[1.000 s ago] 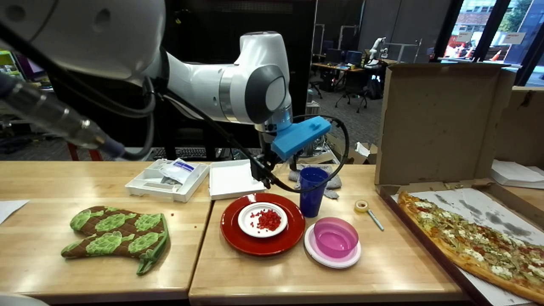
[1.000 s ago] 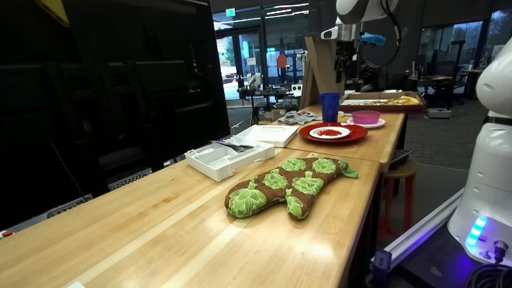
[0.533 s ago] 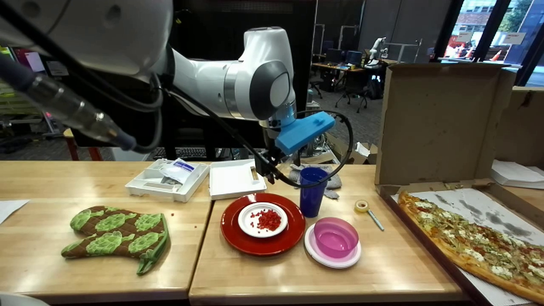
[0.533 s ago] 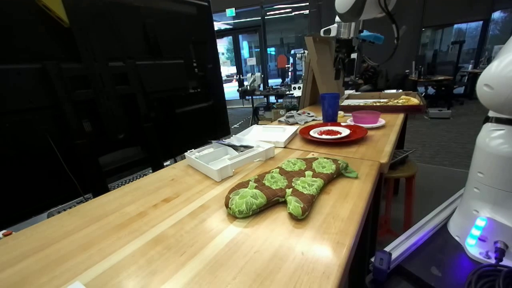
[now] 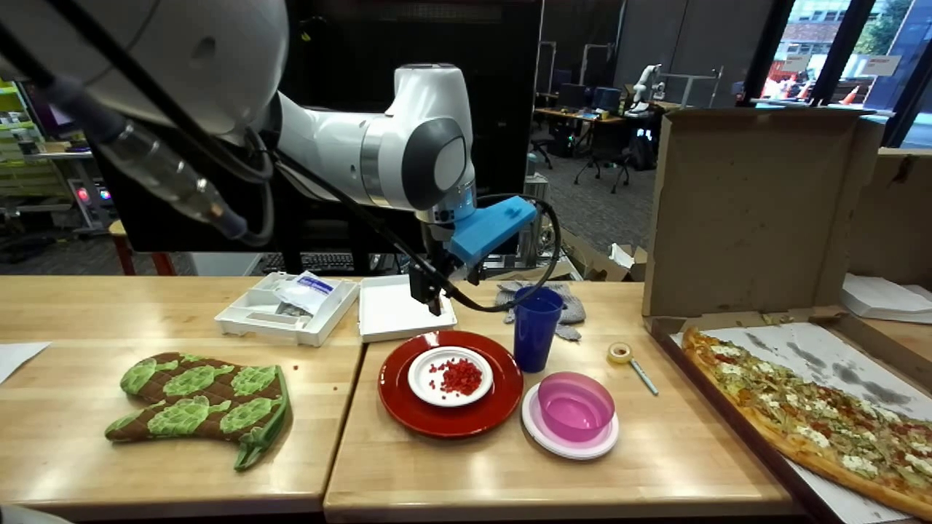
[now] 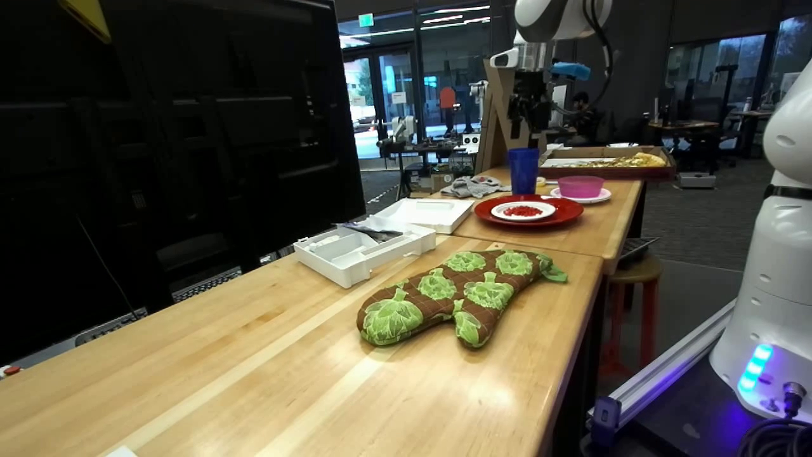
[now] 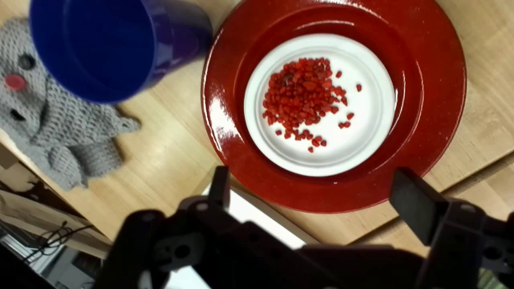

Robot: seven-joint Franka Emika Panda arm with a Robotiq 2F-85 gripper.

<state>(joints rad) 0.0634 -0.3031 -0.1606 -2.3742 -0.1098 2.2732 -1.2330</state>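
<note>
wooden table (image 5: 699, 455): red plate (image 7: 437, 80) bears white plate (image 7: 363, 122) strewn with red bits (image 7: 301, 92); blue cup (image 5: 535, 335) upright just beside red plate; jaws parted wide, hanging above table.

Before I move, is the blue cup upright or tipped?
Upright: in both exterior views the blue cup stands mouth up beside the red plate.

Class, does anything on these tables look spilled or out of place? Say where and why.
Yes: two small red specks lie on the tabletop between the oven mitt and the red plate. They look odd there, possibly strays from the red bits on the white plate.
</note>
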